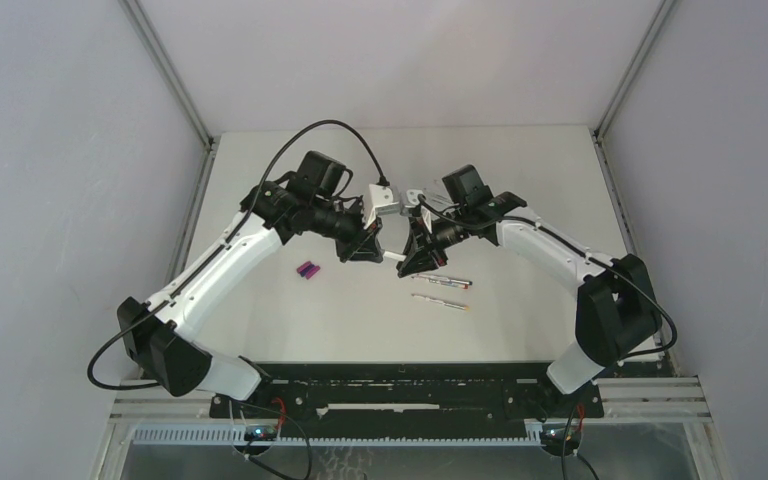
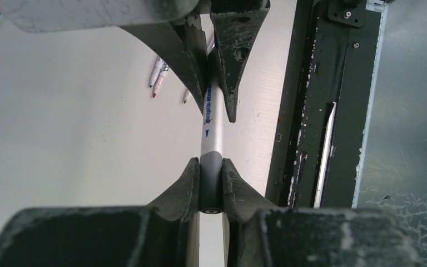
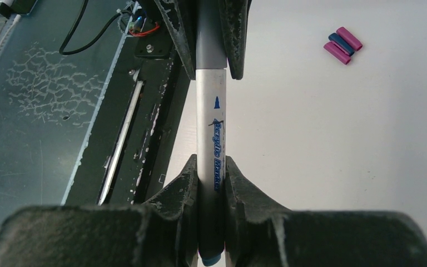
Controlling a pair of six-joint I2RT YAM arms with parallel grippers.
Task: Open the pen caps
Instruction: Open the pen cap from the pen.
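Clearly clamped pen [image 2: 210, 125] (wrist views only).

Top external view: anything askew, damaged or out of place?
Nothing stands out. The marker pen is held straight between both tools: left tool on its grey cap, right tool on the barrel. Three loose caps lie together and several pens lie flat on the table.
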